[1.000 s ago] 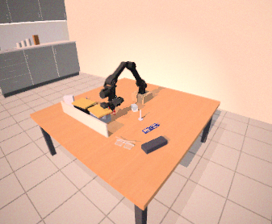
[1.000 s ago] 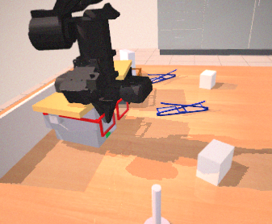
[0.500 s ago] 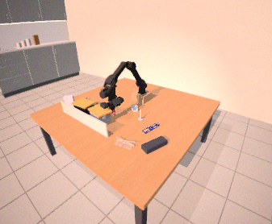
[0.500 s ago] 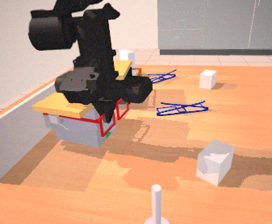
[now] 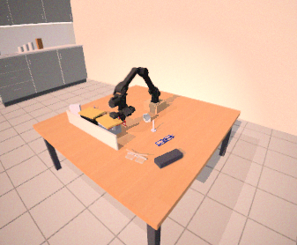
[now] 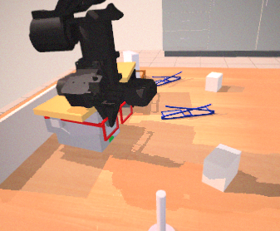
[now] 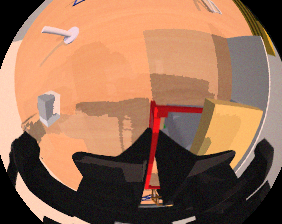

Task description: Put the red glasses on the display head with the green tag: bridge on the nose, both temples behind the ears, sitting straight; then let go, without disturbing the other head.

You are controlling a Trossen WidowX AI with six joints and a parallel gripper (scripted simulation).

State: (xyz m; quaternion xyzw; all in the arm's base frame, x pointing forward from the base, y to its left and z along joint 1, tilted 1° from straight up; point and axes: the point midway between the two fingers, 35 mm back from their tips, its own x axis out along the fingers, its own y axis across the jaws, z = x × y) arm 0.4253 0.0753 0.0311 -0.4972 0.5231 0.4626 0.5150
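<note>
The red glasses (image 5: 124, 123) (image 6: 75, 121) (image 7: 179, 109) are held by my gripper (image 6: 111, 123) (image 7: 152, 131), which is shut on the front frame near the bridge. In the exterior view the lens rims hang in front of the grey display head (image 6: 83, 136) with the green tag (image 6: 111, 139). One temple runs back along the head's near side, just below the yellow board (image 6: 65, 107) (image 7: 234, 125). The far temple is hidden, and I cannot tell whether the bridge touches the nose. The other head is mostly hidden behind the arm and a second yellow board (image 5: 92, 113).
A pale upright panel (image 5: 91, 129) (image 6: 19, 135) stands behind the heads. Blue glasses (image 5: 165, 140) (image 6: 188, 112), a white block (image 6: 220, 168) (image 7: 48, 107), a white post (image 6: 161, 209) (image 7: 54, 32), clear glasses (image 5: 136, 156) and a dark case (image 5: 168, 159) are on the table (image 5: 196, 119).
</note>
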